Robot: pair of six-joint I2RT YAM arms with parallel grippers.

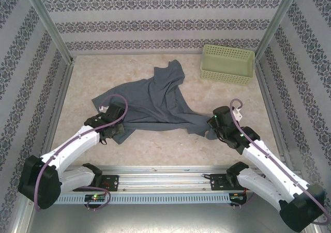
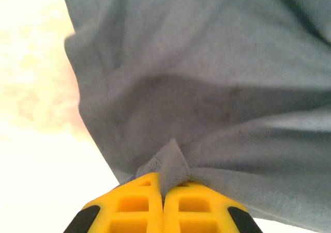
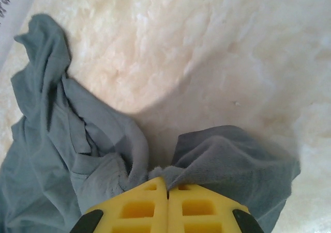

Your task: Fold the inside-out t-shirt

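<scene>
T-shirt (image 1: 155, 96) lies crumpled mid-bench (image 1: 155, 153), its near edge taut between left fingers (image 2: 137, 199) and right fingers (image 3: 199, 204), each clenched on a fabric pinch; recommend raising both evenly, keeping tension, to spread it flat.

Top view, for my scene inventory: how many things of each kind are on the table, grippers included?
Blue-grey t-shirt: 1
Pale green basket: 1
Grippers, each shut on the t-shirt: 2 (left gripper, right gripper)
Total: 4
</scene>
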